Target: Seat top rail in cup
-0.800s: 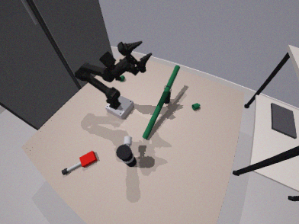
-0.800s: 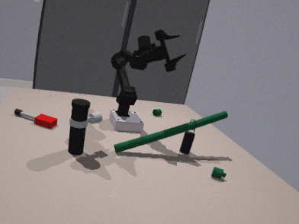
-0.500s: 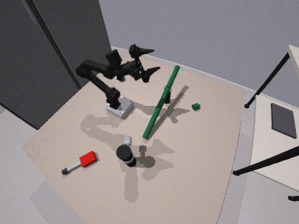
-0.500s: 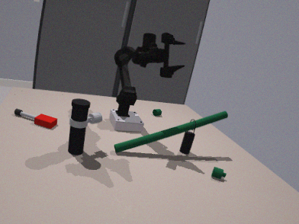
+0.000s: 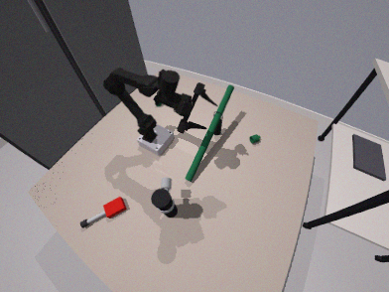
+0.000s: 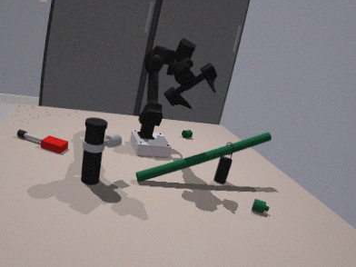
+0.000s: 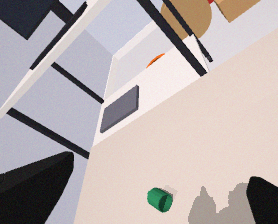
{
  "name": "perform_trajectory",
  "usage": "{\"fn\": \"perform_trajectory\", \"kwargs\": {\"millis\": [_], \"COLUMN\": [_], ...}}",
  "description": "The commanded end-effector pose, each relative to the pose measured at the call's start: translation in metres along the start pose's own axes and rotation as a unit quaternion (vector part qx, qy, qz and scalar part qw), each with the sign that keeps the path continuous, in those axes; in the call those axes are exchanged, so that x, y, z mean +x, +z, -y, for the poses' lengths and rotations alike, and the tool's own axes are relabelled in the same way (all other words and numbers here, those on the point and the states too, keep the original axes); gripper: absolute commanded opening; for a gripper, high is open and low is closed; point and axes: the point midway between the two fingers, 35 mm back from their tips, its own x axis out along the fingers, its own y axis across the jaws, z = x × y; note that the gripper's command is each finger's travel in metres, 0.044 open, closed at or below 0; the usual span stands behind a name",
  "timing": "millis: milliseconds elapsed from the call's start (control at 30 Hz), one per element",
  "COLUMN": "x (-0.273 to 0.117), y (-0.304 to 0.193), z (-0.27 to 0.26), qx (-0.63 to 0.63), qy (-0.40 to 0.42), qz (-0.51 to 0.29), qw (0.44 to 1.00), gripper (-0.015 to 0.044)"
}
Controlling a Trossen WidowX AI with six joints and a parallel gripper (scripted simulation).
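The green rail [image 5: 198, 158] [image 6: 168, 167] slopes through the loop cap [image 6: 230, 145] on the small black post [image 6: 222, 170] [image 5: 218, 125]. Its near end is down at the table top, apart from the cup; its far end is raised. The big black post [image 5: 162, 199] [image 6: 92, 165] stands upright. Its grey band [image 6: 93, 146] sits high, below the cap, with the grey rail-end cup [image 5: 166, 183] [image 6: 113, 140] at its side. My gripper [image 5: 211, 116] [image 6: 203, 100] [image 7: 158, 171] is open and empty, above the table and clear of the rail in the exterior view.
A green fitting [image 5: 254, 139] [image 6: 260, 206] [image 7: 159, 199] lies in front of the small post. Another green piece [image 6: 186, 133] lies behind the arm's white base [image 6: 152, 147]. A red-headed mallet [image 5: 114, 207] [image 6: 54, 143] lies on the far side of the big post.
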Motion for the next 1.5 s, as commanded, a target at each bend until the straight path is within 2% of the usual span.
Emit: {"fn": "perform_trajectory", "kwargs": {"millis": [0, 700, 833, 1100, 1300, 1467], "x": [-0.014, -0.015, -0.018, -0.030, -0.045, -0.060], "y": [-0.012, -0.009, 0.002, 0.026, 0.044, 0.057], "z": [0.086, 0.091, 0.108, 0.149, 0.178, 0.202], "qx": [-0.302, -0.334, -0.429, -0.616, -0.730, -0.768], "qy": [-0.232, -0.226, -0.192, -0.073, 0.033, 0.082], "qz": [-0.242, -0.261, -0.309, -0.385, -0.392, -0.376], "qw": [0.892, 0.877, 0.827, 0.683, 0.559, 0.513], "gripper": [0.0440, 0.0440, 0.0440, 0.0440, 0.0440, 0.0440]}}
